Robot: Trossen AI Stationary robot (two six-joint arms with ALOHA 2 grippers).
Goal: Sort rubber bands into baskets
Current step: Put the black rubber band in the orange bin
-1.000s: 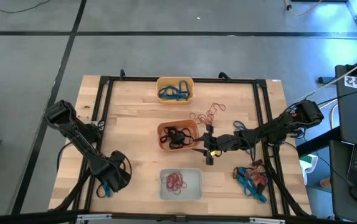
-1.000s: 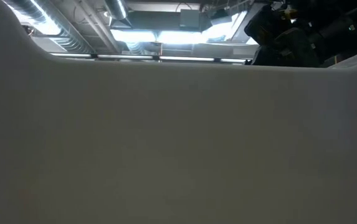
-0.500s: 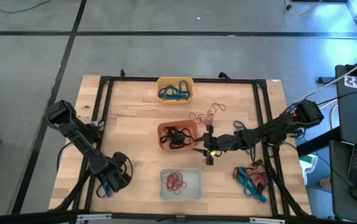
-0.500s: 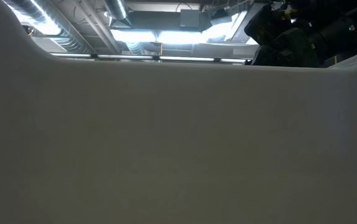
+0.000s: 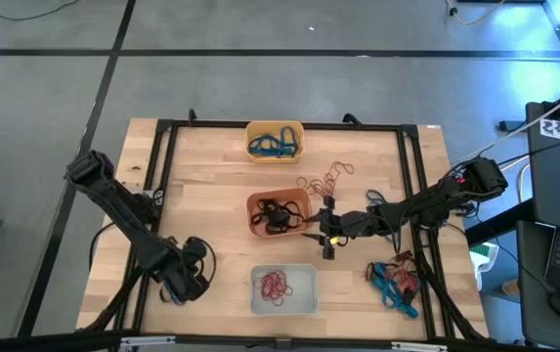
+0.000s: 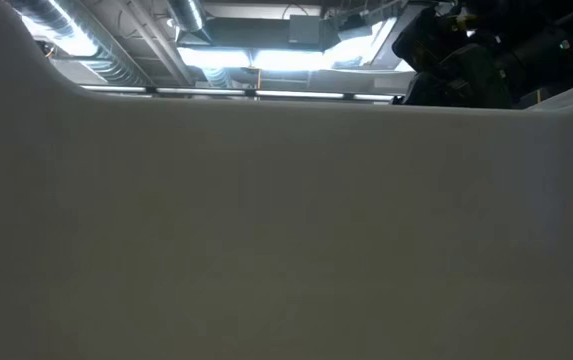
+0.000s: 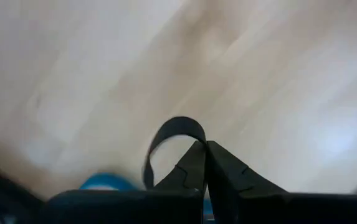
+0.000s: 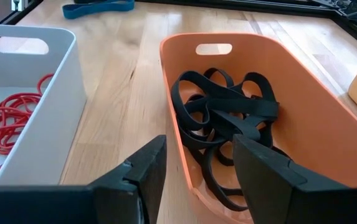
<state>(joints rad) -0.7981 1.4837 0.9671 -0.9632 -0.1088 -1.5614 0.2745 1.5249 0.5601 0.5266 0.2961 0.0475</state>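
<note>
My left gripper [image 5: 188,280] is near the table's near left, left of the pale basket [image 5: 305,301], and is shut on a black rubber band [image 7: 173,132]. My right gripper [image 5: 321,235] is open and empty at the right end of the red-orange basket [image 5: 256,205], which holds black bands [image 8: 228,118]. The pale basket holds red bands [image 5: 276,285]. The yellow basket [image 5: 275,126] at the far edge holds blue bands [image 5: 272,146]. Loose red bands [image 5: 324,180] lie on the table. My left gripper pinches the black rubber band at one spot of its loop [image 7: 194,144] between its two shut fingertips. The rest of the loop curls out past the fingertips [image 7: 190,163]. It is clear of the table.
A mixed pile of blue, black and red bands [image 5: 395,281] lies at the near right. A black frame [image 5: 162,156] runs round the table. The low view is blocked by a pale basket wall [image 6: 266,230]. A bit of blue [image 7: 102,182] shows beside my left fingers.
My left gripper has moved a little toward the table's right edge, toward the pale basket, and has shut. My right gripper has kept still.
</note>
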